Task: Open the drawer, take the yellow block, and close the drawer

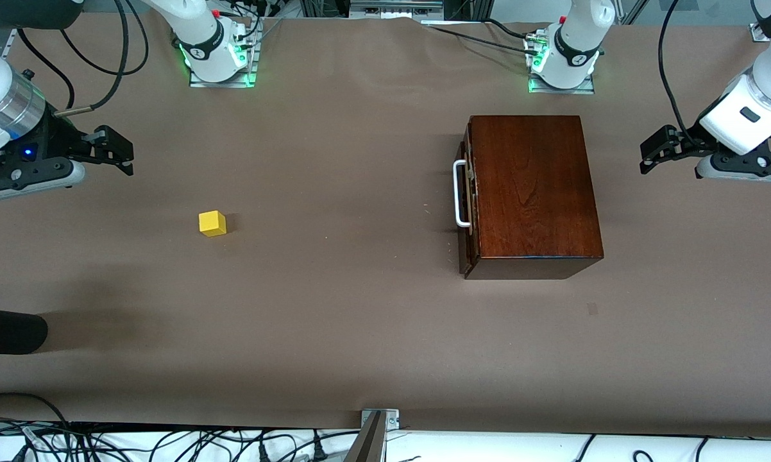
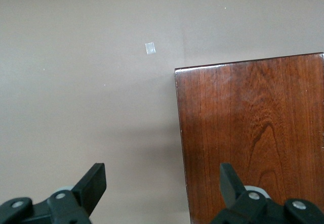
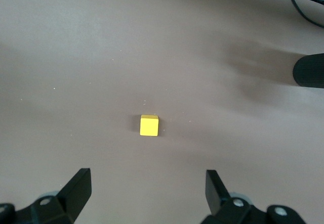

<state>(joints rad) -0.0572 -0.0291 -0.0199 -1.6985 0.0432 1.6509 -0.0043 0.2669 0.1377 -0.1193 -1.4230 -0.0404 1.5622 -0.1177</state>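
Glossy wooden drawer (image 1: pixel 467 192) shut; matte yellow block (image 1: pixel 212 224) sits on the papery surface (image 1: pixel 334 308). Left pincer (image 1: pixel 656 151) and right pincer (image 1: pixel 113 149) hover wide apart, empty.

Table (image 1: pixel 360 321): mine to work on, covered in plain brown paper, faintly creased.
Cables (image 1: pixel 167 443): black, tangled along the white strip at the edge nearest the front camera.
Light: even, soft shadows.

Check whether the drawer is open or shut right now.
Shut. The drawer front sits flush with the wooden box, no pale interior showing; its white handle faces the yellow block, which lies out on the table.
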